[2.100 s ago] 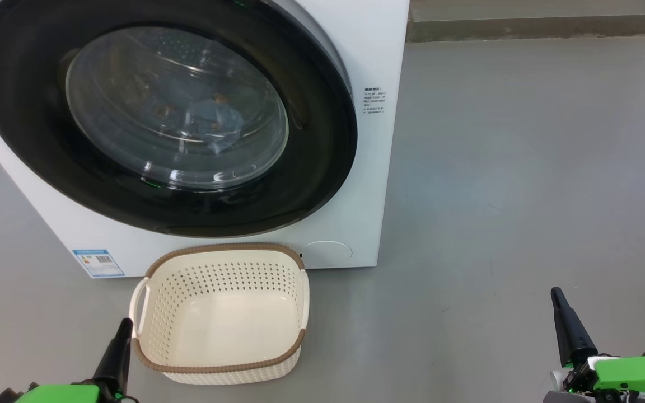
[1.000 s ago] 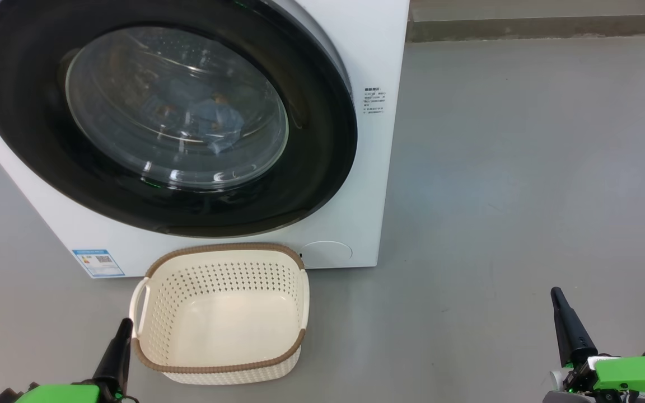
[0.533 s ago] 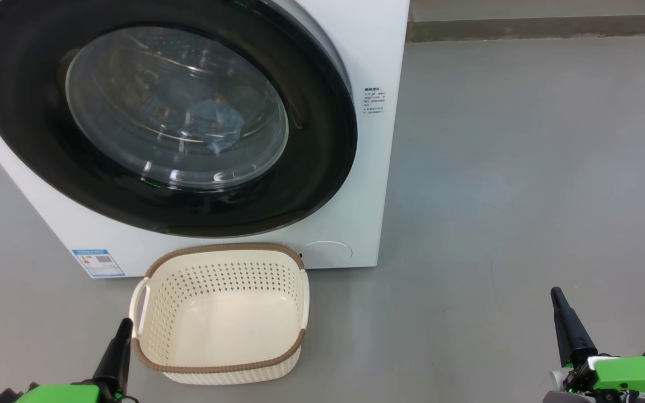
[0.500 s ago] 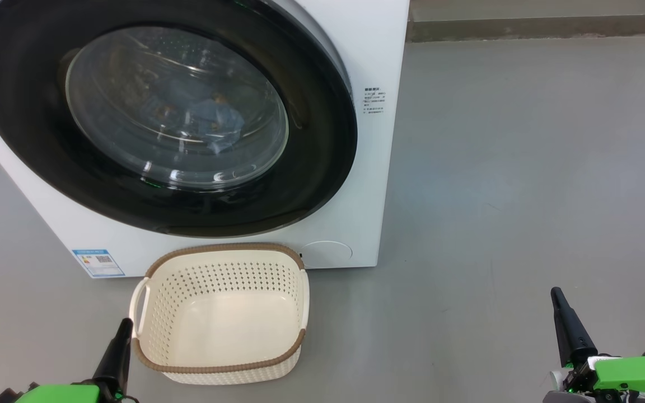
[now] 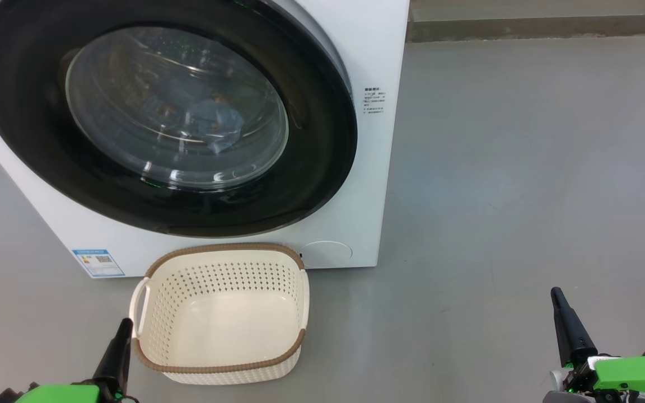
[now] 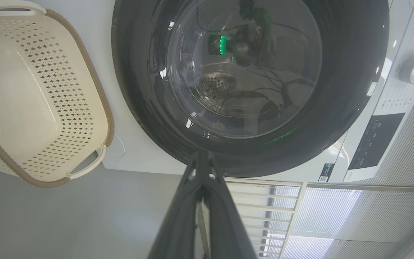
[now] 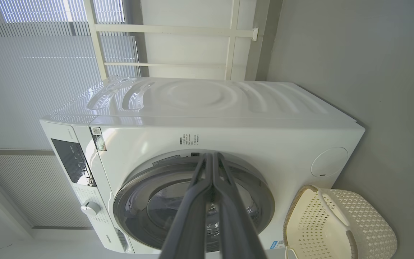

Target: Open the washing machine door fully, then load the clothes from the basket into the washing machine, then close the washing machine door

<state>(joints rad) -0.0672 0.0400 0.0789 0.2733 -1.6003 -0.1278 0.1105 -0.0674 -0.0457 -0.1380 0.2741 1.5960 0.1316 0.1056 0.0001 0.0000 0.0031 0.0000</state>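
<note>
The white washing machine (image 5: pixel 367 168) stands on the floor with its round black washing machine door (image 5: pixel 171 117) closed flat against the front. Through the glass porthole I see light blue clothes (image 5: pixel 210 120) lying in the drum. The cream basket (image 5: pixel 221 313) with a brown rim sits on the floor just in front of the machine, with nothing in it. My left gripper (image 5: pixel 124 330) is shut, low at the basket's left side. My right gripper (image 5: pixel 557 299) is shut, far to the right over bare floor. Both hold nothing.
Grey floor (image 5: pixel 524 168) spreads to the right of the machine. A control panel and dial (image 6: pixel 413 68) sit at the machine's top front. White railings and blinds (image 7: pixel 49 72) stand behind it.
</note>
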